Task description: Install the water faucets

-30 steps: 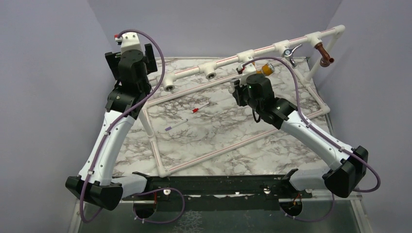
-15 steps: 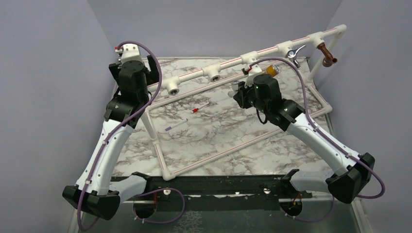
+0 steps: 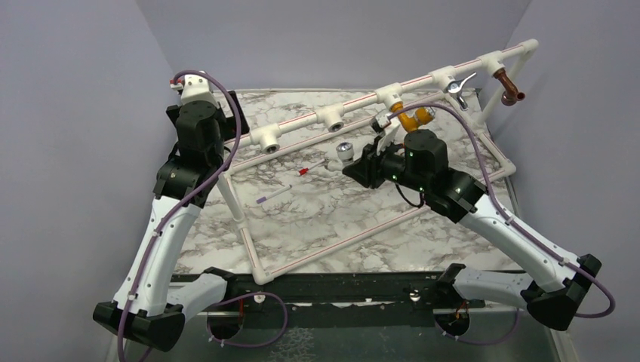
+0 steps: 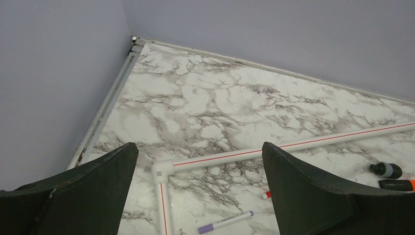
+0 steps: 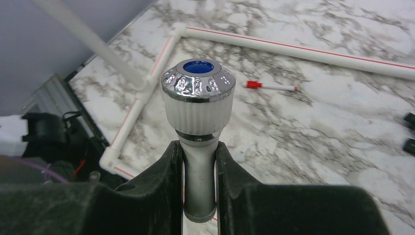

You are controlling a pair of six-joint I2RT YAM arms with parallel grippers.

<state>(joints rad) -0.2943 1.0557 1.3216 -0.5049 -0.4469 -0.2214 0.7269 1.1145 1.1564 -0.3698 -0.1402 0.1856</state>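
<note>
The right gripper (image 5: 199,147) clamps the stem of the white faucet (image 5: 198,105), holding it above the marble table (image 3: 340,219), silvery knob leading, just before the raised rail of the white pipe frame (image 3: 302,118); the left gripper (image 4: 199,145) is spread wide, empty, near the far left corner. A mustard-yellow faucet (image 3: 413,118), chrome-levered faucet (image 3: 456,84) and brown faucet (image 3: 509,87) occupy the rail behind the right wrist, with two open tee sockets (image 3: 268,139) leftward. A red-capped marker (image 3: 309,168) and purple-capped marker (image 3: 272,194) lie inside the frame, and walls (image 3: 75,113) bound the left, back and right edges.
</note>
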